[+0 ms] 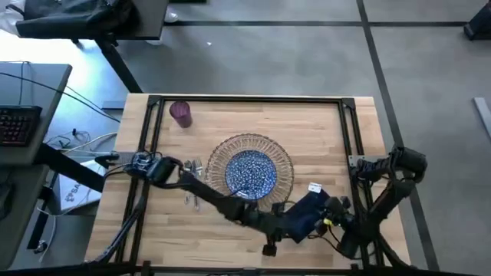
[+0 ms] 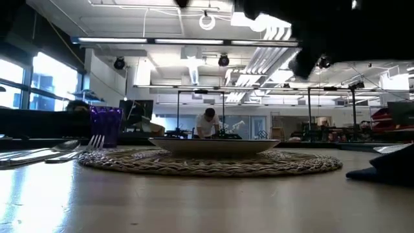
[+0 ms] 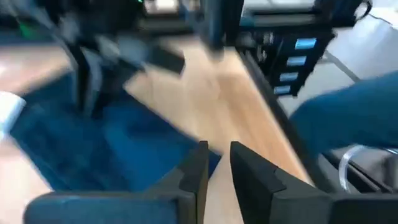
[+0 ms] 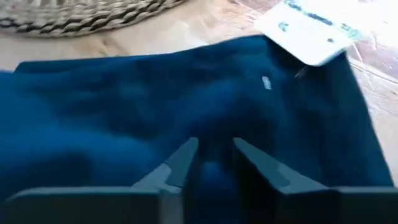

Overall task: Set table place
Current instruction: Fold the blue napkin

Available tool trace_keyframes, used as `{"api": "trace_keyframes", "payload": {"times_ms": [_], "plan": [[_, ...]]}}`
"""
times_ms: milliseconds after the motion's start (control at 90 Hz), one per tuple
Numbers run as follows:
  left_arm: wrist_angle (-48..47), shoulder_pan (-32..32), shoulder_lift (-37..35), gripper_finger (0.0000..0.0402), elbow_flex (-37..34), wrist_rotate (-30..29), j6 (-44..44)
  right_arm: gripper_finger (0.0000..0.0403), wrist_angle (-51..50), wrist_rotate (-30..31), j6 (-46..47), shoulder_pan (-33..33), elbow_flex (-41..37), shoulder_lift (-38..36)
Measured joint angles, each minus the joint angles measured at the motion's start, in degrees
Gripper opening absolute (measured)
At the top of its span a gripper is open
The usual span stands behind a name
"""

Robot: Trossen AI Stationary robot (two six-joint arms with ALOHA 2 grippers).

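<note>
**Both grippers at the napkin, near edge of table**

Landmark: wicker charger (image 1: 249, 170), mid-table. Blue-patterned plate (image 1: 251, 172) sits centred on it. Fork, knife and spoon (image 1: 192, 170) lie just left of the charger. Navy napkin (image 1: 307, 213) lies rumpled off its near-right side, white tag (image 4: 311, 28) attached. Left gripper (image 3: 214, 171) reaches across below the charger to the napkin's edge, fingers narrowly parted, nothing between them. Right gripper (image 4: 214, 163) presses into the cloth; a fold sits between its fingers, grip uncertain. Purple cup (image 1: 181, 113) stands far-left of the charger.

purple cup (image 1: 181, 113) upright near the table's far left corner | wooden table (image 1: 307, 123) in a black frame | keyboard (image 1: 17, 125) on the desk off to the left | person (image 2: 207, 123) bent over a bench across the room
</note>
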Motion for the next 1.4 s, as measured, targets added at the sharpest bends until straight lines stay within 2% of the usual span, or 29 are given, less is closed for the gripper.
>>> {"api": "trace_keyframes", "payload": {"times_ms": [122,311,444,522,678,744,1000,1100,1178,1400], "plan": [[-7.1,1.1,1.9,0.0029,0.0,-1.0,-0.4,0.0033,1.0,0.0,-2.4,0.0,-0.7,0.0],[-19.7,0.1,-0.5,0.0011,0.0,-16.1,1.6,0.0024,-0.4,-2.3,-9.8,0.0,2.8,0.2],[-19.4,-2.1,-3.8,0.0003,0.0,-22.3,5.0,0.0024,-1.5,-2.9,-14.1,0.0,5.0,0.2],[-17.5,-3.0,-5.0,0.0001,0.2,-22.0,6.4,0.0024,-1.9,-2.6,-17.2,0.0,6.0,0.2],[-15.4,-3.1,-3.7,0.0010,0.0,-12.6,11.0,0.0038,-4.4,-1.5,-20.7,0.1,8.4,0.2],[-14.5,-3.2,-3.4,0.0025,0.0,-11.8,14.7,0.0057,-6.9,-1.1,-20.8,0.1,9.9,0.2],[-5.5,-3.8,0.6,0.0124,0.0,-11.2,21.4,0.0145,-12.4,0.1,-20.8,0.1,12.6,0.2],[-3.8,-4.3,2.0,0.0153,0.0,-16.6,22.4,0.0167,-12.4,0.1,-20.8,0.1,12.6,0.2],[-3.9,-4.7,2.6,0.0163,0.0,-20.3,22.7,0.0177,-12.5,0.1,-20.8,0.1,12.6,0.2],[-3.6,-5.1,2.8,0.0159,0.0,-17.0,22.2,0.0181,-12.4,0.1,-20.8,0.1,12.6,0.2]]}}
